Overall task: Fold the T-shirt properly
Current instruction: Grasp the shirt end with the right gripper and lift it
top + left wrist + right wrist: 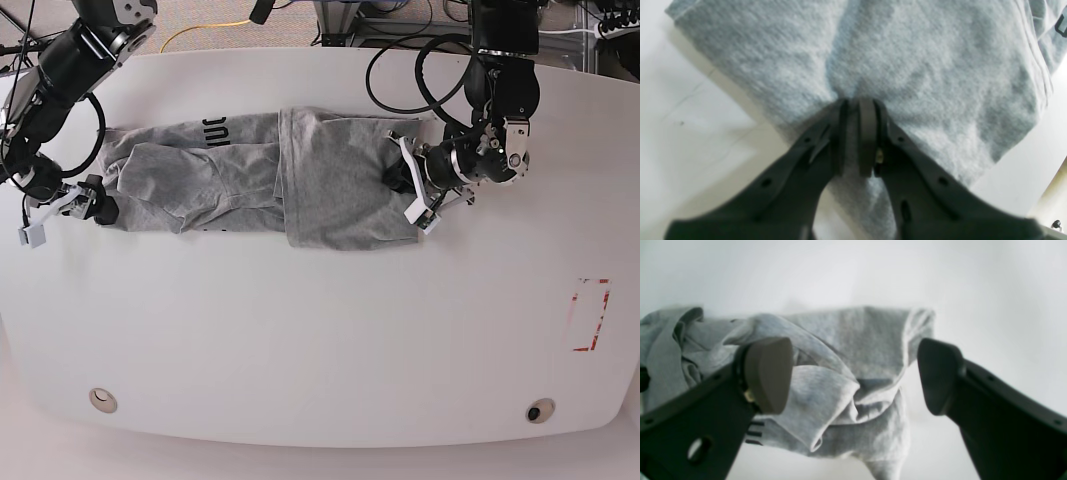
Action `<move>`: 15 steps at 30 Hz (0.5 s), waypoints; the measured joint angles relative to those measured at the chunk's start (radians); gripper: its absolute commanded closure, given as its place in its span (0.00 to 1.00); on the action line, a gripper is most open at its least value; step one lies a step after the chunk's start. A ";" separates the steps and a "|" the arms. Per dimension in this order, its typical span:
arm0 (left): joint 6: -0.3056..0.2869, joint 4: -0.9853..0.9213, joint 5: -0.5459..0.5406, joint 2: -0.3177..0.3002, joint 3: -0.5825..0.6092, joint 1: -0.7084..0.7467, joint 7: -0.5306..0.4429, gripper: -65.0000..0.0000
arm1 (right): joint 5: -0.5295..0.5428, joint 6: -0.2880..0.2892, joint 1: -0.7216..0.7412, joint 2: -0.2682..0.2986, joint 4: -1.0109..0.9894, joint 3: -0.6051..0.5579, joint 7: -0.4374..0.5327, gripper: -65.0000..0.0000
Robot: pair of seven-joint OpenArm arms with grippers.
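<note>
Both grippers sit at opposite ends of the T-shirt (260, 180): my left gripper (853, 110) is pinched shut on a tuck of grey cloth at one end, and my right gripper (853, 373) hangs with its jaws spread wide and nothing between them, just off the other end. That shirt lies as a long narrow band across the far half of the white table (320, 330), its sides folded in, one panel overlapping the middle, black lettering (215, 127) peeking out along the far edge. I judge it light, limp and quick to wrinkle, so any lift will drag the loose layers. For the right gripper, the bunched hem (873, 426) below looks like the place to pinch, taking all layers together.
</note>
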 measured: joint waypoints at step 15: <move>-0.008 -0.003 -0.019 -0.043 0.004 -0.006 -0.005 0.93 | 0.087 -0.001 -0.066 0.041 -0.255 -0.011 0.089 0.15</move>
